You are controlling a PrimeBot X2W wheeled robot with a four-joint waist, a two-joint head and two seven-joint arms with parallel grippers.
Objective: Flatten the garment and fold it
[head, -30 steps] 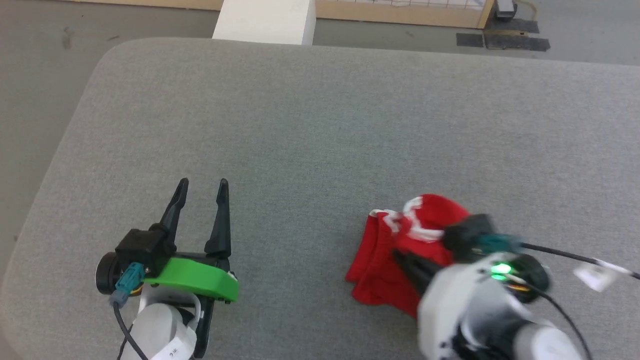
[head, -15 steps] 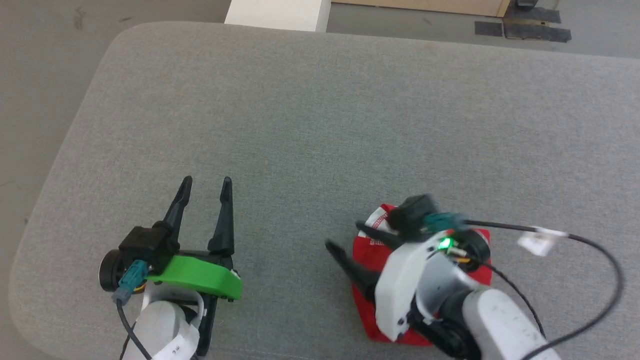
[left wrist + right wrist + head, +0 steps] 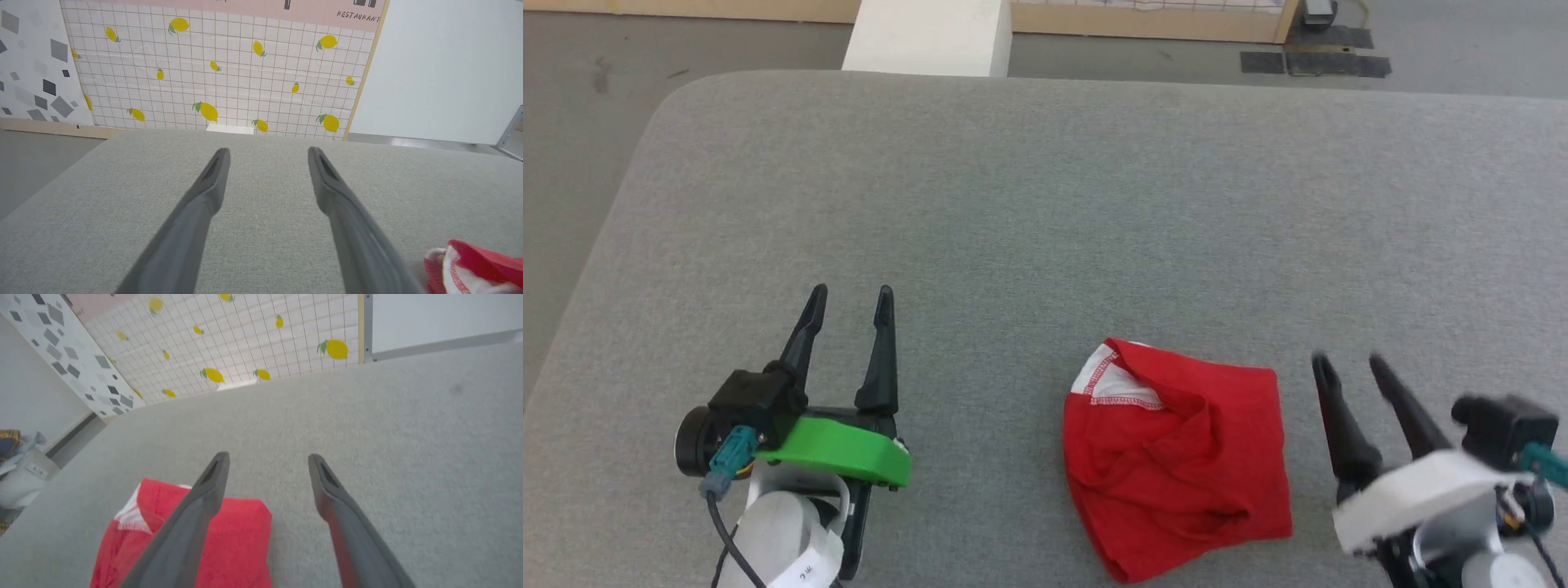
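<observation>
Right gripper [image 3: 1349,363] is sitting w/ jaws spread wide, gripping nothing, just beside the garment [image 3: 1176,457] on its right edge, not touching; in right wrist view the red cloth [image 3: 192,547] is lying low-left, partly under the left finger. Left gripper [image 3: 848,296] is also spread apart and empty, well apart from the garment, w/ bare grey table [image 3: 1045,204] between; in left wrist view only a red/white corner [image 3: 470,269] is peeking in at bottom right. Garment is lying as a compact rumpled bundle near the front edge, right of centre, white stitched trim [image 3: 1112,384] at its upper-left corner, long axis hard to call, roughly squarish. Judging right arm is nearer by far, so next grab prob. falls to it, cloth lying to its left; no lettering showing, folding looks not yet finished or tidy
</observation>
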